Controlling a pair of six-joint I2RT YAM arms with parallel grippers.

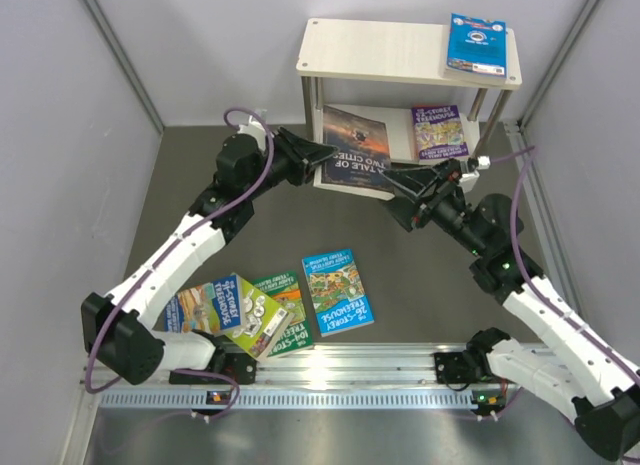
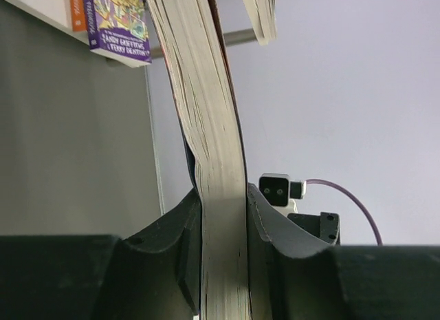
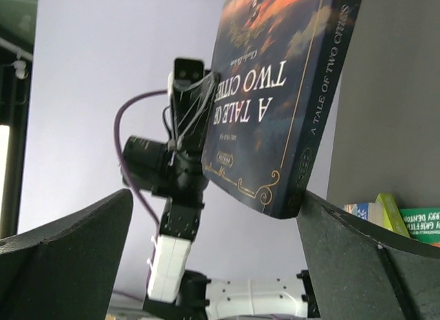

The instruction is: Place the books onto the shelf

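Observation:
My left gripper (image 1: 322, 153) is shut on the left edge of a dark book (image 1: 356, 143), "A Tale of Two Cities", held at the front of the shelf's (image 1: 390, 47) lower tier. In the left wrist view its page edge (image 2: 218, 196) is pinched between the fingers. My right gripper (image 1: 398, 177) stands open at the book's near right corner. That corner (image 3: 289, 189) touches the right finger (image 3: 364, 258). A blue book (image 1: 477, 45) lies on the top board and a purple one (image 1: 440, 132) on the lower board. On the table lie a blue book (image 1: 338, 290), a green one (image 1: 287, 320) and a lime-and-orange pile (image 1: 215, 307).
Grey walls close in the table on the left, right and back. A silver rail (image 1: 350, 370) carrying both arm bases runs along the near edge. The shelf's metal posts (image 1: 312, 103) stand at its left and right ends.

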